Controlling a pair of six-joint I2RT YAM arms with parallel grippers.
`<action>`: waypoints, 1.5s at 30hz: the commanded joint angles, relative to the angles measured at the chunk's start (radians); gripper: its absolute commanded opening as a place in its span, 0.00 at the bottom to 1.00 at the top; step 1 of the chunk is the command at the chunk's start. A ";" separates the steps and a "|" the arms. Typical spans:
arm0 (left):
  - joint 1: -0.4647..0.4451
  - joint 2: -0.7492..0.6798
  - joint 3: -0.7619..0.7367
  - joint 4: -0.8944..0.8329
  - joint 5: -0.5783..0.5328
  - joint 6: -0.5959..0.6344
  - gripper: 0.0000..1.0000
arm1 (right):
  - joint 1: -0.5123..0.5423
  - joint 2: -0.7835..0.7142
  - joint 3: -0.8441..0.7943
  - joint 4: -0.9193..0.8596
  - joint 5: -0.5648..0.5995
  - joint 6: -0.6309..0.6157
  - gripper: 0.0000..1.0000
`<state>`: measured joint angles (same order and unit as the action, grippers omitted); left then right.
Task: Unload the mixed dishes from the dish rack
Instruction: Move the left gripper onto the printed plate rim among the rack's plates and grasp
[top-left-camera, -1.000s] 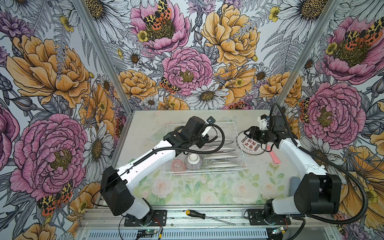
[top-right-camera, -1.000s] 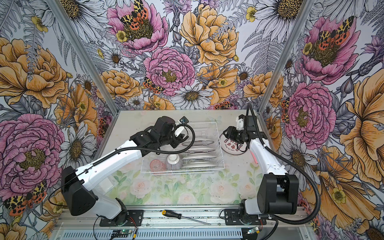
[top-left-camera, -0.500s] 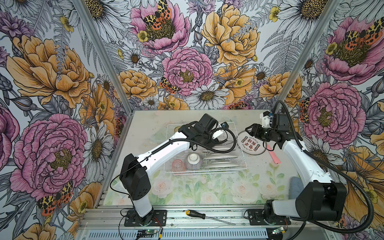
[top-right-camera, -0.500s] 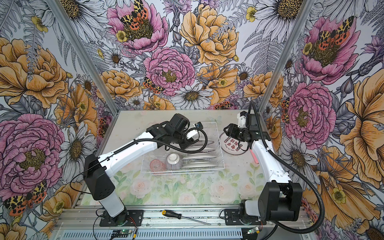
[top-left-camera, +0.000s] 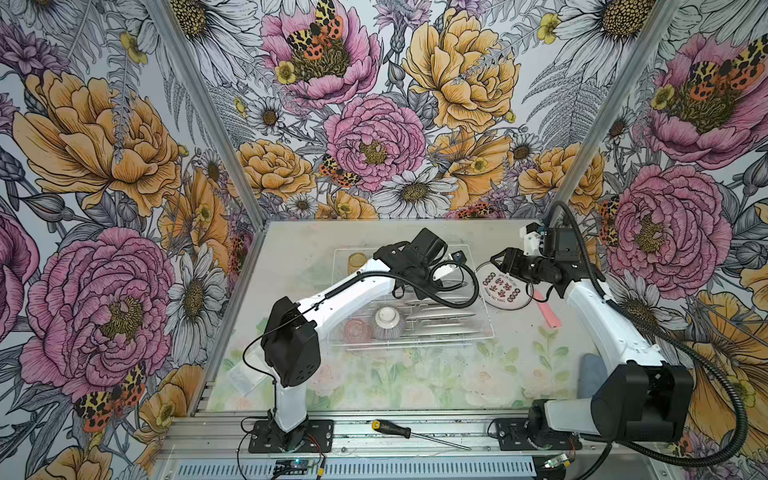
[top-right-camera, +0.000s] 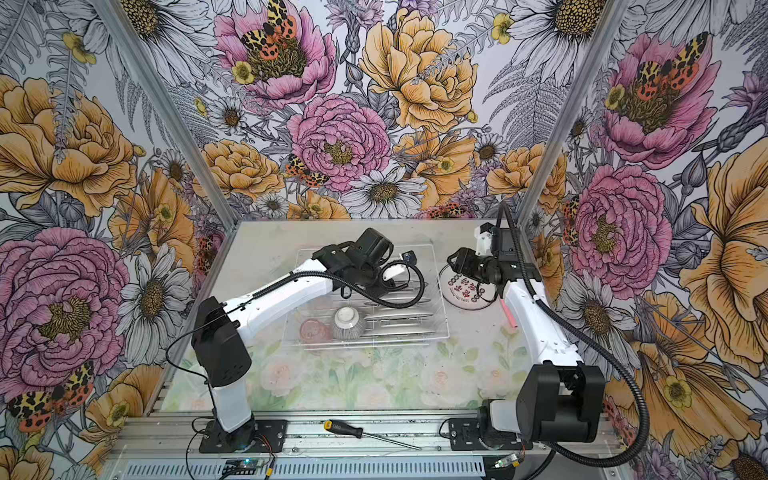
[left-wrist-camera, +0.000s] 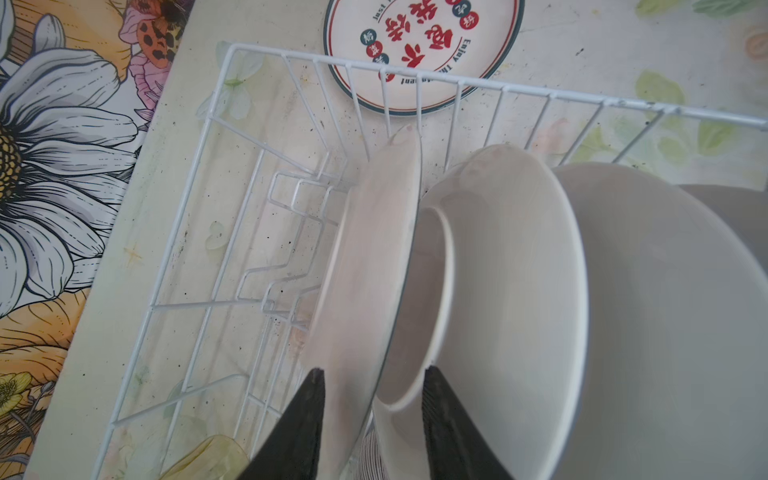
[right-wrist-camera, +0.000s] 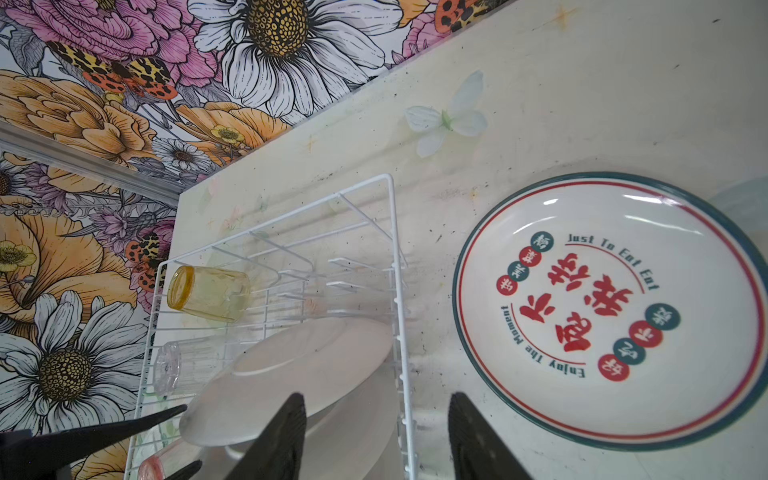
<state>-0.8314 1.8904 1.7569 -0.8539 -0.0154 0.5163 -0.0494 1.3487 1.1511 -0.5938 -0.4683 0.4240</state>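
Left wrist view is showing the left jaws standing apart, straddling the farthest upright plate (left-wrist-camera: 370, 249) in the dish rack (left-wrist-camera: 291, 57). Right jaws are hanging apart, empty, beside one unloaded plate (right-wrist-camera: 602, 299) lying right of the rack. Other plates (left-wrist-camera: 519, 270), tumblers (right-wrist-camera: 208, 293) and the bowl (top-left-camera: 388, 332) are waiting inside; rack wires are crowding the lift, while the near worktop (top-left-camera: 415, 382) is lying open.

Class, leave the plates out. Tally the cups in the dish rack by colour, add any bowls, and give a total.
Yellow cup: 1
Clear cup: 1
Pink cup: 1
Bowl: 1
Total: 4
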 joint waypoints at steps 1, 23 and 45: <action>-0.005 0.031 0.043 -0.007 -0.052 0.048 0.40 | 0.002 -0.017 0.000 0.003 -0.012 -0.021 0.57; -0.009 0.099 0.096 0.043 -0.274 0.090 0.22 | -0.006 -0.032 -0.040 0.005 -0.016 -0.029 0.57; -0.036 0.069 0.030 0.219 -0.462 0.134 0.11 | -0.007 -0.029 -0.046 0.005 -0.021 -0.038 0.57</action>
<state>-0.8669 1.9804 1.7950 -0.7128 -0.4160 0.6453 -0.0521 1.3407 1.1145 -0.5941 -0.4759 0.4004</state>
